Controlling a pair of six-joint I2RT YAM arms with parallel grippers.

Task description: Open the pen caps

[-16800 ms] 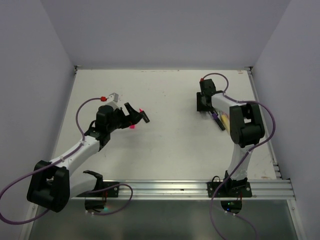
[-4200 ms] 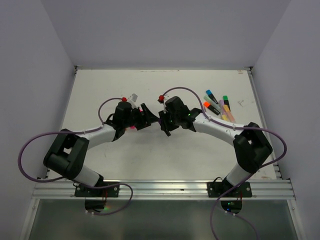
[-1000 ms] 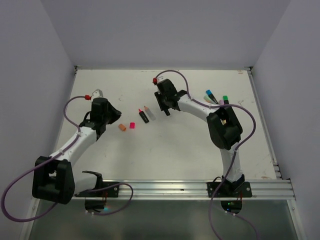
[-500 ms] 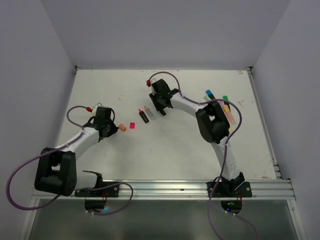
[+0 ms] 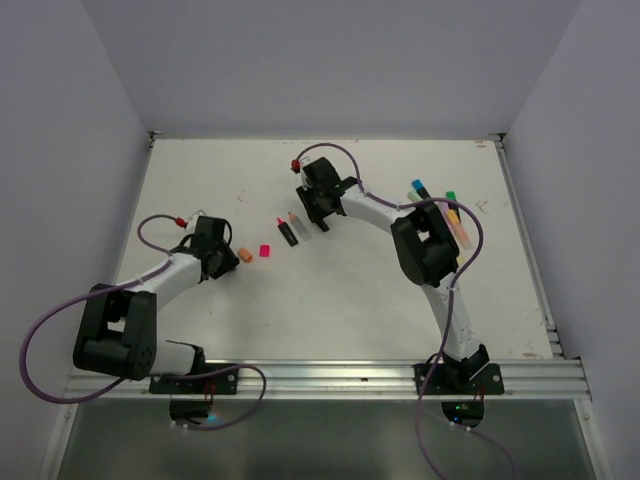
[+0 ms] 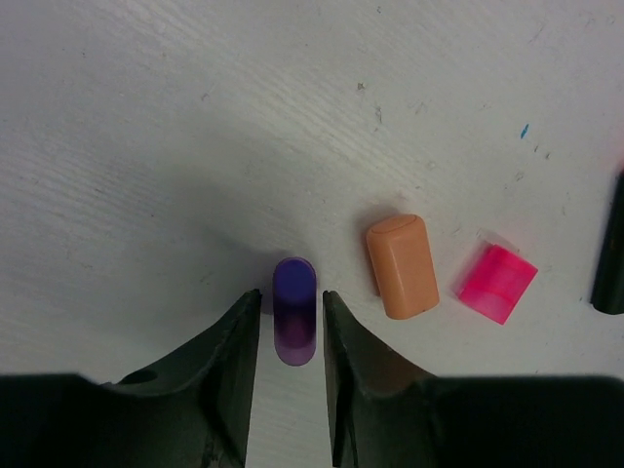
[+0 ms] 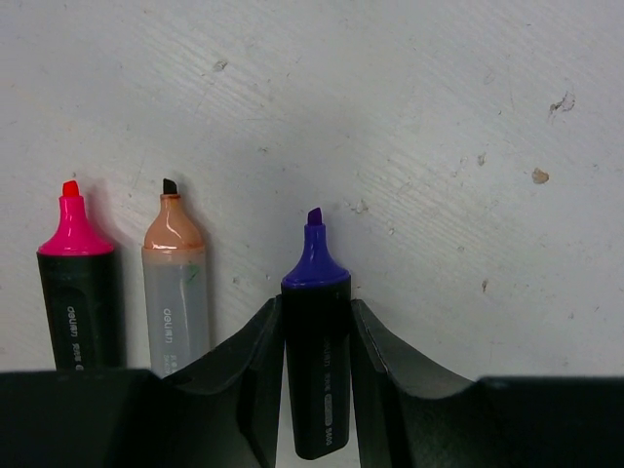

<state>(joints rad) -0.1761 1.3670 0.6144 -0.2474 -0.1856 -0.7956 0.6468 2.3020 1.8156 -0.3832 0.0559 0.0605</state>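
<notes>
A purple pen cap [image 6: 294, 310] lies on the white table between the fingers of my left gripper [image 6: 291, 292], which is open with a thin gap on each side. An orange cap [image 6: 403, 266] and a pink cap [image 6: 498, 283] lie just to its right; the top view shows the same orange cap [image 5: 244, 256] and pink cap [image 5: 265, 250]. My right gripper [image 7: 316, 304] is shut on the black body of an uncapped purple highlighter [image 7: 316, 351]. Beside it lie an uncapped pink highlighter [image 7: 78, 283] and an uncapped orange highlighter [image 7: 175, 283].
Capped highlighters lie at the back right, with a blue cap [image 5: 416, 185] and a green cap [image 5: 451, 195] showing; the right arm covers part of that group. White walls enclose the table, and a metal rail [image 5: 330, 378] runs along the near edge.
My left gripper came down beside the orange cap and its jaws parted from the purple cap. My right gripper moved left to the uncapped highlighters, still holding the purple one.
</notes>
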